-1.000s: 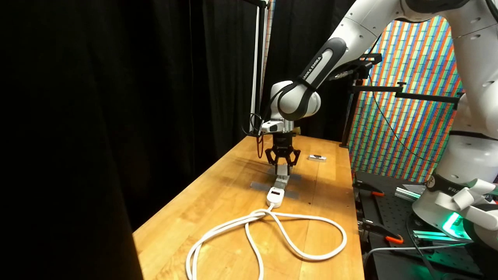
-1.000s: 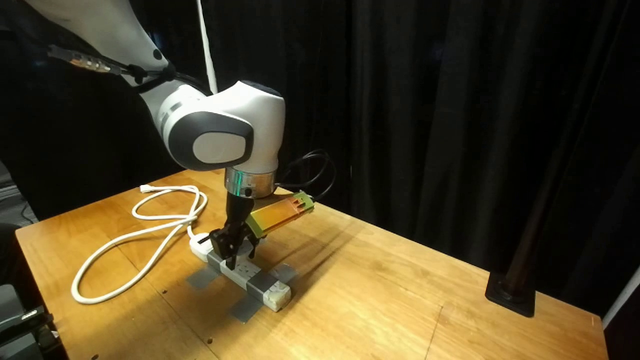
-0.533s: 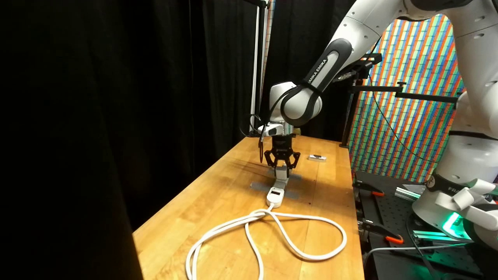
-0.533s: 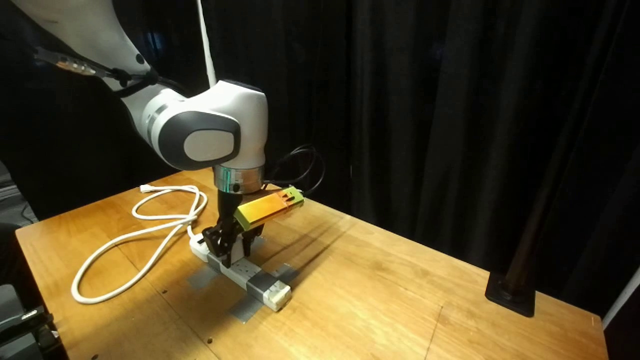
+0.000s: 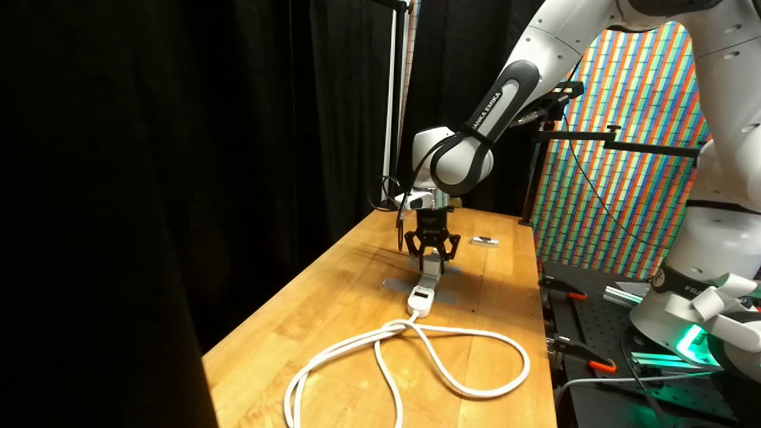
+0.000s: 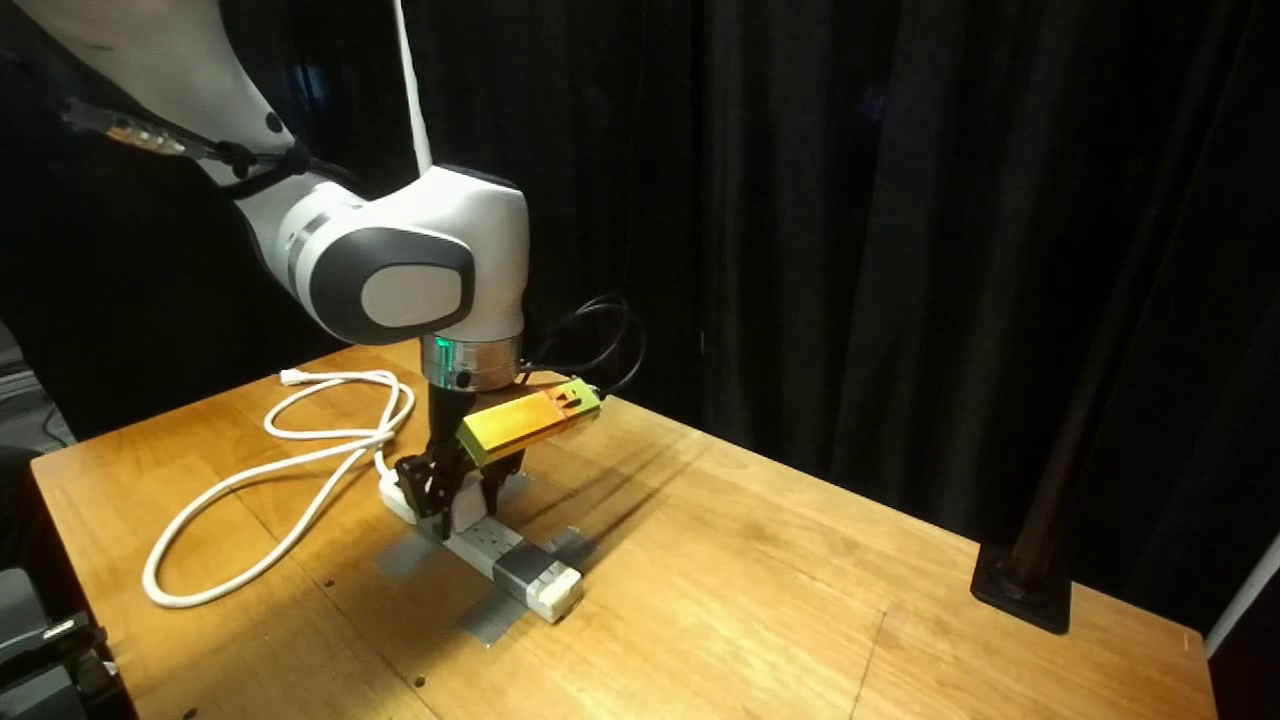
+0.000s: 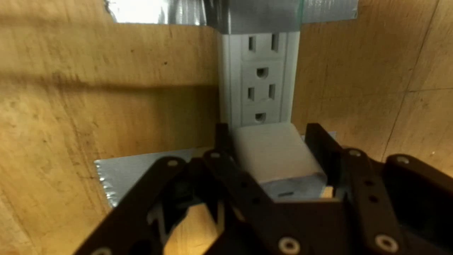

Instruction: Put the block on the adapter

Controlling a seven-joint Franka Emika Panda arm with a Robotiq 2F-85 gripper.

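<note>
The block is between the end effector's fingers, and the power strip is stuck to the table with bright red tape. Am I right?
Not quite: the tape is gray, not red, as the wrist view shows. The rest is right: the block is between the fingers of the end effector, and the power strip is stuck to the table with that tape.
</note>
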